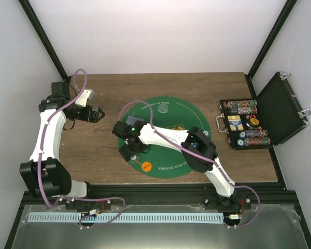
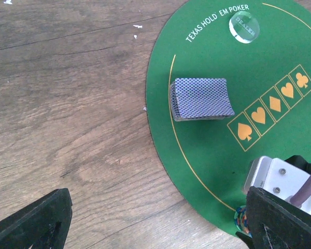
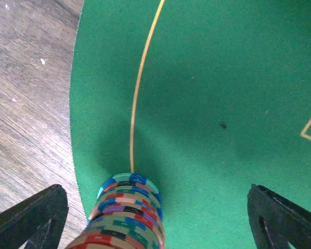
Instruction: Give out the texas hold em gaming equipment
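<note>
- Looking down from above, the right claw (image 1: 130,154) hangs over the near-left edge of the green mat (image 1: 168,111), its arm stretched across the mat from the right.
  - The left claw (image 1: 97,113) sits over bare table (image 1: 103,150), left of the mat and pointing toward it.
  - The right arm is plainly the nearer one to that edge.
  - An orange disc (image 1: 145,166) lies on the mat just beside the right claw, on the base side.
  - A clear dealer disc (image 1: 165,109) lies on the mat's far side.
  - The open case (image 1: 246,124) with more chips stands well apart at the right.
  - The arm hides whatever is under the right claw.
- Left wrist view: the left claw (image 2: 155,231) is spread wide, with a finger in each lower corner and nothing between them.
  - The deck of cards (image 2: 201,98) lies face down on the mat, ahead and a little to the right, its long axis across the view.
  - The chip stack (image 2: 242,218) peeps out at the lower right, beside the right arm's hardware.
- Right wrist view: the right claw (image 3: 155,223) is also wide and grips nothing.
  - The chip stack (image 3: 127,212) stands upright on the mat just inside its edge.
  - It sits between the fingers but left of centre, touching neither as far as I can see.
  - The next move probably turns on that offset. If the claw closes, the finger on that side would meet the stack first and could shove or topple it. If it lifts away, going straight up should clear the stack.
</note>
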